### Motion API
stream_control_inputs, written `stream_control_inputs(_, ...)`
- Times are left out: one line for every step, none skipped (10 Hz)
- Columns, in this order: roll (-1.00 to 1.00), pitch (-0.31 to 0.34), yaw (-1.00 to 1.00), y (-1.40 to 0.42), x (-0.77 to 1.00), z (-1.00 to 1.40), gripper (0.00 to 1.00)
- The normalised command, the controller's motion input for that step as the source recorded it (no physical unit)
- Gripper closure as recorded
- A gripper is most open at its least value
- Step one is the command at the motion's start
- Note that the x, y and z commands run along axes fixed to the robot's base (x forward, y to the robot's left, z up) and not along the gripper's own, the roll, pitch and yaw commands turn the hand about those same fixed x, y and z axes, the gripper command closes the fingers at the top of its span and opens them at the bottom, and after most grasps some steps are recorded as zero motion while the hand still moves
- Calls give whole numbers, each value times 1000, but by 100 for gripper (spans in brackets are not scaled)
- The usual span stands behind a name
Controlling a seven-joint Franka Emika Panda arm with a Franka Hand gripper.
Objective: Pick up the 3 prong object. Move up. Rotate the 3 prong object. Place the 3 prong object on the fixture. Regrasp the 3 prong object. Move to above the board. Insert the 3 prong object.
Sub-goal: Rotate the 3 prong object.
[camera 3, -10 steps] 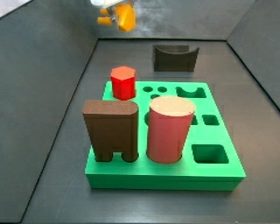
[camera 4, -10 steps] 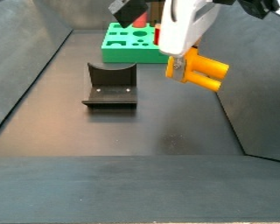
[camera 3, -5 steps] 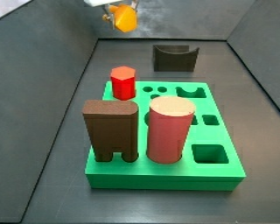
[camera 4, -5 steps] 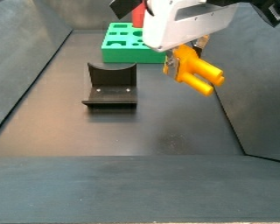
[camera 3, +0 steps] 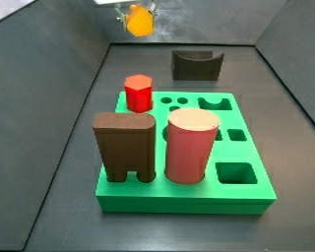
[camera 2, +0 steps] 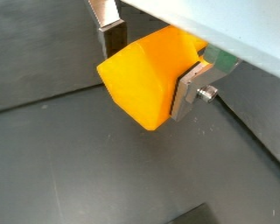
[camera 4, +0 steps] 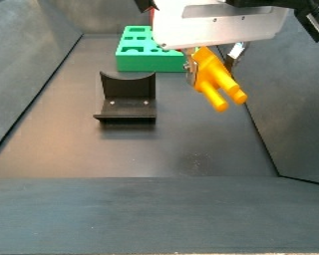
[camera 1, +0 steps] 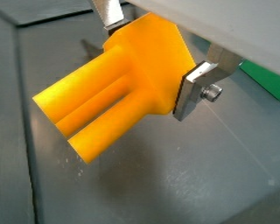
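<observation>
Since the earlier frames the 3 prong object (camera 4: 214, 82) has been turned further, so that its prongs are now angled down and toward the camera in a side view, where it is seen held above the dark floor, well apart from the fixture (camera 4: 125, 98) and the board (camera 4: 147, 50). In both wrist views the gripper (camera 1: 161, 61) is seen clenched on the yellow-orange block, a silver finger (camera 1: 201, 86) being pressed against its flank, and the block (camera 2: 149, 74) is shown raised clear of the floor, gripped by the gripper (camera 2: 153, 59). In a side view the piece (camera 3: 139, 19) is found high at the back, beyond the fixture (camera 3: 197, 64); on the board (camera 3: 187, 187) a red hexagonal peg (camera 3: 138, 94), a brown arch block (camera 3: 125, 147) and a pink cylinder (camera 3: 192, 145) are seen standing upright
</observation>
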Motion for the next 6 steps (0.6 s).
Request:
stream_control_inputs(-4,-4,-1000,13,-8,8,100)
stream_control_inputs(-6,-5,-1000,13,-8,8,100)
stream_control_inputs(-6,-6,-839,14,-8,8,100)
stream_control_inputs(-6,-6,-530,13,-8,8,100)
stream_control_inputs(-6,-6,-404,13,-8,8,100)
stream_control_inputs(-6,-5,-206,13,-8,8,100)
